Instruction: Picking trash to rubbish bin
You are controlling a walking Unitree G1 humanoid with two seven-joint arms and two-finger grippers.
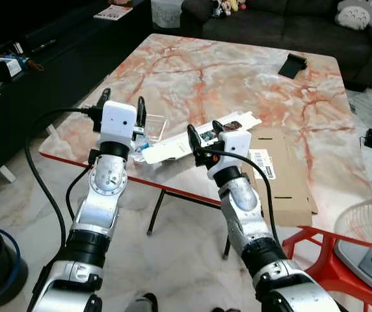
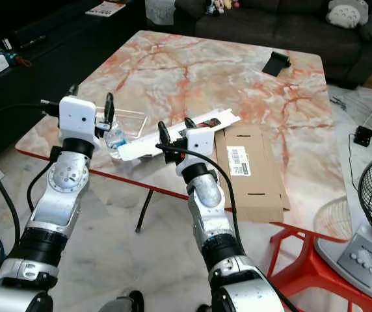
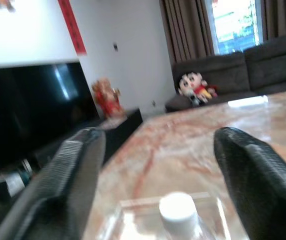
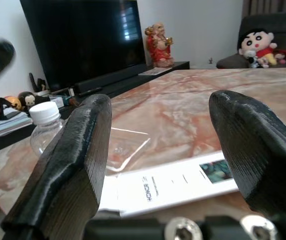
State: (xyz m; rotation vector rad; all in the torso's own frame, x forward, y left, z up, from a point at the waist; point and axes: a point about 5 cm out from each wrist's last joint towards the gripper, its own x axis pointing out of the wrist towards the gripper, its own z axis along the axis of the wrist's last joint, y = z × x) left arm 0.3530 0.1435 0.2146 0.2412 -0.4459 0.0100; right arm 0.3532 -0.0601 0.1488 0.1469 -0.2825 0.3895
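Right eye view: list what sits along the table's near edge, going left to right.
Left gripper → plastic bottle → long white box → right gripper → flattened cardboard box.

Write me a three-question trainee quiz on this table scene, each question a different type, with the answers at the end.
1. True or false: the left gripper is shut on the plastic bottle.
2. Which item lies directly ahead of the right gripper?
A. black wallet-like object
B. long white carton
C. flat brown cardboard
3. Fill in: the bottle's cap is ____ in colour.

Key
1. False. Its fingers are spread, with the bottle between and ahead of them, not gripped.
2. B. The carton sits near the marble table's front edge, just beyond the open fingers.
3. White.
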